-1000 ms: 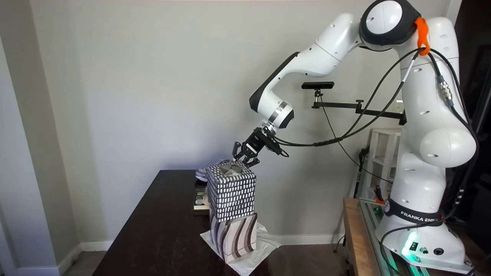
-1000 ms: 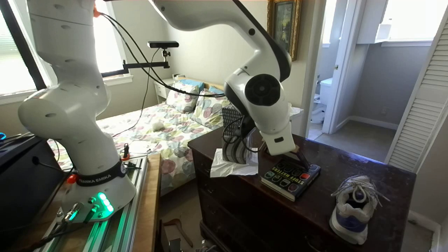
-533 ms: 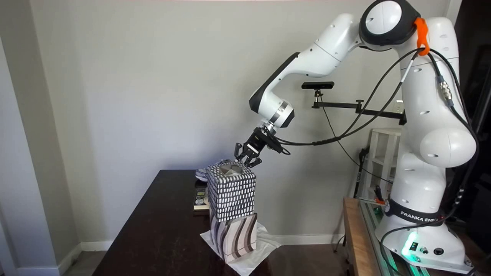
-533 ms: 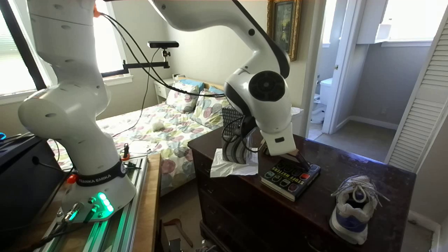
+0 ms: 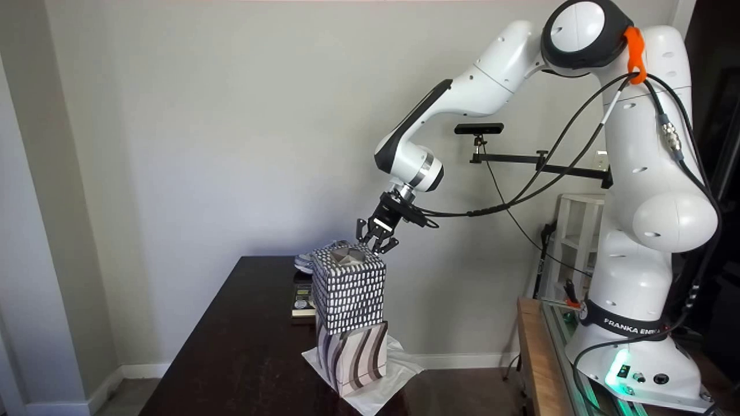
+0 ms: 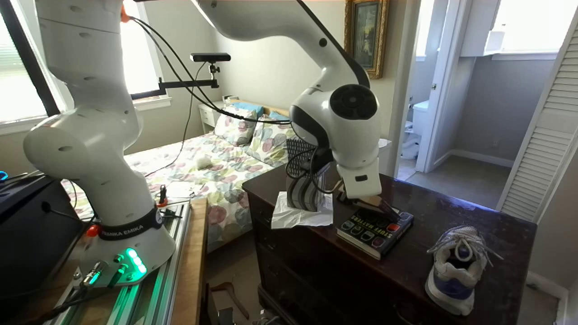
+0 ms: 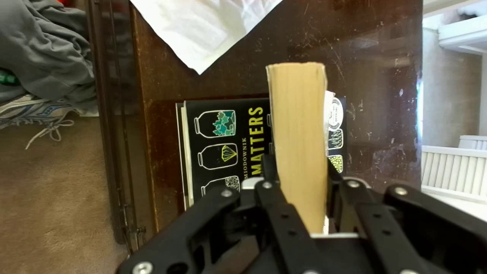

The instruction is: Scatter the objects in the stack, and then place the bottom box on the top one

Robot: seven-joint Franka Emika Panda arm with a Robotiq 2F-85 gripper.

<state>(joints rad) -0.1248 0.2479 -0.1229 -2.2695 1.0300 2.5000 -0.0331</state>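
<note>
While gripper [image 7: 301, 167] clasps tan-edged book [image 7: 298, 114] | arm [image 5: 485, 89] arched | wrist [image 5: 417, 169] angled down

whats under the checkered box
The striped box, with a white sheet beneath that. Where the checkered box rests, the striped box's top is covered and can't be seen.

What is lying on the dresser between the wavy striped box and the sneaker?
In an exterior view: part of the white sheet, then the Stuff Matters book. The wrist view shows the hand holding a second book over it.
</note>
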